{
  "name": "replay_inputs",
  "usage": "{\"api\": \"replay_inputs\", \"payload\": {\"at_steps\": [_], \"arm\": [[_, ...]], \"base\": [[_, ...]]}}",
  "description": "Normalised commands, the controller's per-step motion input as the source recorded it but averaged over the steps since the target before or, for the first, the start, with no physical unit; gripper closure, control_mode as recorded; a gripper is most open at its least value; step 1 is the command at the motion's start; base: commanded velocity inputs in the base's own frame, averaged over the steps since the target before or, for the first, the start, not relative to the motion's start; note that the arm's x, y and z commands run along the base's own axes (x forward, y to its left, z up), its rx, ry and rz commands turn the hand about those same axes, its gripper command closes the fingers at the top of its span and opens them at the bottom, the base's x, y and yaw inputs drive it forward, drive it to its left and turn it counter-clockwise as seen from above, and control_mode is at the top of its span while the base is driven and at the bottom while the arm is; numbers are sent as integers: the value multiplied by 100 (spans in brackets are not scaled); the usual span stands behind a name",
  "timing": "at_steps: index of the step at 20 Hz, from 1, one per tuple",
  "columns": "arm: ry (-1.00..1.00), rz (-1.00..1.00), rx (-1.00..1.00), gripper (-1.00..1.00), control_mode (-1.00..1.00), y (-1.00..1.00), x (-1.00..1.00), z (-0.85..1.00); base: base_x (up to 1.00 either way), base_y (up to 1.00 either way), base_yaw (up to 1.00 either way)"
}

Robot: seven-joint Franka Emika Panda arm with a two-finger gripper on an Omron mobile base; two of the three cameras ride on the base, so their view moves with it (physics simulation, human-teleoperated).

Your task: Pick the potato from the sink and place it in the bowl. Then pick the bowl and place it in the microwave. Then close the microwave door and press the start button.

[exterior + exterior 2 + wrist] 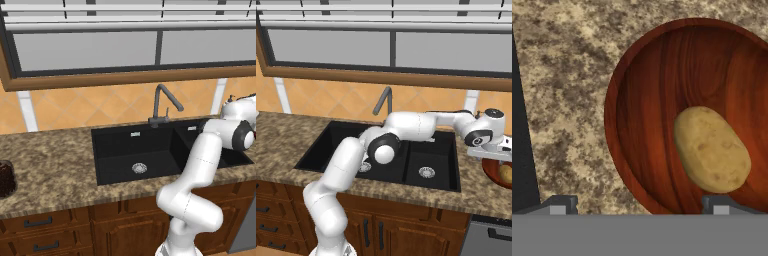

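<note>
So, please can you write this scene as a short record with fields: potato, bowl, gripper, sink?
potato: lies inside the bowl, potato free of the fingers
bowl: reddish-brown wooden bowl on the granite counter, right of the sink
gripper: gripper open, above the bowl's near rim, holding nothing
sink: black double sink, both basins without objects

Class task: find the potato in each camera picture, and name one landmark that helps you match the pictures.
Left base view: not in it.
Right base view: potato at the right edge, inside the bowl.
Hand view: potato right of centre, lying in the bowl.
Shared landmark: the sink, beside the bowl.
</note>
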Motion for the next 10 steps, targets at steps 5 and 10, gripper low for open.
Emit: {"api": "replay_inputs", "payload": {"at_steps": [5,10], "arm": [[0,-8,-12,-100,-100,48,0,-1],[-1,-8,-19,-100,-100,13,11,-8]], "base": [[0,0,0],[0,0,0]]}}
